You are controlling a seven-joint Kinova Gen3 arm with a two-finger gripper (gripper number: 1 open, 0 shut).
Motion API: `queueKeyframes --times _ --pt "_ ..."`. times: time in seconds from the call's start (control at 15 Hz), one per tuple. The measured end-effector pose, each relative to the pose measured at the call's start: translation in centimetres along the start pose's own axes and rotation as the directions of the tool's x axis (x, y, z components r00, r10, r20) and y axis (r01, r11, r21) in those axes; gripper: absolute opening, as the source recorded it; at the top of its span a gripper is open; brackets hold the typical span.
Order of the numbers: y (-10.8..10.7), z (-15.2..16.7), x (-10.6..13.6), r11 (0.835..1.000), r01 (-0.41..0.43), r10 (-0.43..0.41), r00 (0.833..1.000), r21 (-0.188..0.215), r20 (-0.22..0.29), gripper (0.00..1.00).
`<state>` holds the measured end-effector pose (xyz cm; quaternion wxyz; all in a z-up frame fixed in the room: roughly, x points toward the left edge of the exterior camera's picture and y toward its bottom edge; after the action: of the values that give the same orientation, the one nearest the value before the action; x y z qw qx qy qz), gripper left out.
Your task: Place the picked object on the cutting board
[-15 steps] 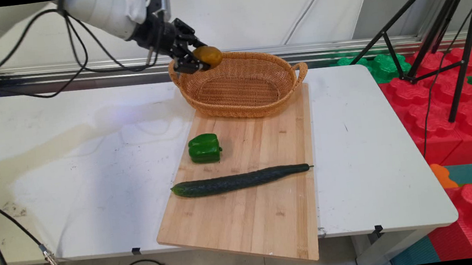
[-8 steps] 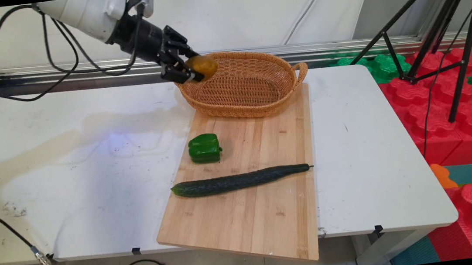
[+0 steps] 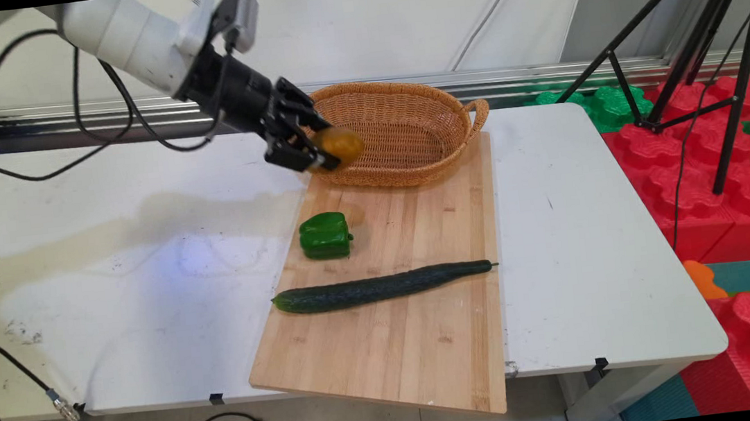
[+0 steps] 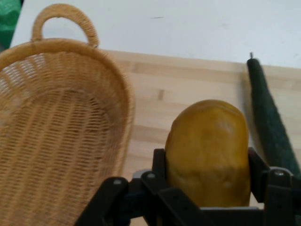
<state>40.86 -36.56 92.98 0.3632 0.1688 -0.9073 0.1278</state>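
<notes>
So the white arm (image 3: 126,34) comes in from the upper left and slopes down to the right, with the gripper (image 3: 323,152) hanging in the air over the near left rim of the wicker basket (image 3: 401,131). Its two fingers are clamped on a yellow-brown potato (image 3: 340,144), one on each side.

From the main view you get the whole layout: the basket sits at the far end of a wooden cutting board (image 3: 400,319) on the white table (image 3: 110,280), with a green pepper (image 3: 325,235) and a long cucumber (image 3: 383,286) lying further down the board.

Up close, the hand view shows the potato (image 4: 207,150) wedged between the black fingers (image 4: 257,174), the basket (image 4: 61,141) off to its left, bare board under it and the cucumber (image 4: 270,122) to its right.
</notes>
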Motion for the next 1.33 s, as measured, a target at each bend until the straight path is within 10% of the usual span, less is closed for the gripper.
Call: queueKeyframes --times 1.33 --pt "4.1 17.3 -0.4 0.995 0.093 -0.086 0.987 -0.046 0.132 0.0"
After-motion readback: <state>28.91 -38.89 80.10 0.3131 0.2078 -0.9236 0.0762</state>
